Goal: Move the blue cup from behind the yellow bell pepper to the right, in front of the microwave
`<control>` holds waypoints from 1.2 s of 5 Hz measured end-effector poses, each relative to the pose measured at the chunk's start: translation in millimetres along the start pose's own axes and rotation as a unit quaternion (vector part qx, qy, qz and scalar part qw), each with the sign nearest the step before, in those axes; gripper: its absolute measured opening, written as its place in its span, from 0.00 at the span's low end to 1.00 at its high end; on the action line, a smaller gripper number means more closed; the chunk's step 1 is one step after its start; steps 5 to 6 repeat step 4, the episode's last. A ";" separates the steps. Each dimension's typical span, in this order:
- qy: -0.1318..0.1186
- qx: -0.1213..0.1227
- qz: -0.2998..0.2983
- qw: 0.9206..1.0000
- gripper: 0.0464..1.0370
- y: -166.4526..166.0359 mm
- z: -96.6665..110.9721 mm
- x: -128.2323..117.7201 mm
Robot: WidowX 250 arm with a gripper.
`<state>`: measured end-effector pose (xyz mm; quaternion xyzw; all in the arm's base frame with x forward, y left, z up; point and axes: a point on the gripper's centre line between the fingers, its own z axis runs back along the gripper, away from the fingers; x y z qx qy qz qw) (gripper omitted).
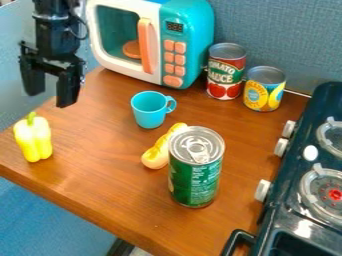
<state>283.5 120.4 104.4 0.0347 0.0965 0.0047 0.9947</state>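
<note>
gripper (50, 98): upper left of the view, hanging over the wooden table's (100, 185) far left part; jaws spread well apart, tips pointing down. nearest small thing is the yellow bell pepper (33, 140), near the table's left edge, lower in view than the gripper and apart from it. pepper upright, green stem on top.

blue cup (148, 112) stands upright near the middle, handle toward the right. just below it in view, a toy hot dog (157, 154) with a yellow squiggle lies at a slant, partly hidden by a tall green can (194, 177) (pull-tab lid up, silver top catching the light).

at the back, a teal and white toy microwave (194, 25), orange handle and buttons, an orange round thing (131, 49) seen through its window. to its right, a red-labelled can (226, 75), then a shorter yellow and blue can (264, 92) beside it. dark toy stove (284, 187) along the right side, pale knobs facing the table.
</note>
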 end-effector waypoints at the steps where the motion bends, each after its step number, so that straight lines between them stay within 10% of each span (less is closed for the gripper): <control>1: -0.003 0.002 -0.002 1.000 0.96 0.5 0.0 0.9; 6: -0.002 0.002 -0.003 1.000 0.96 -0.1 -0.3 0.8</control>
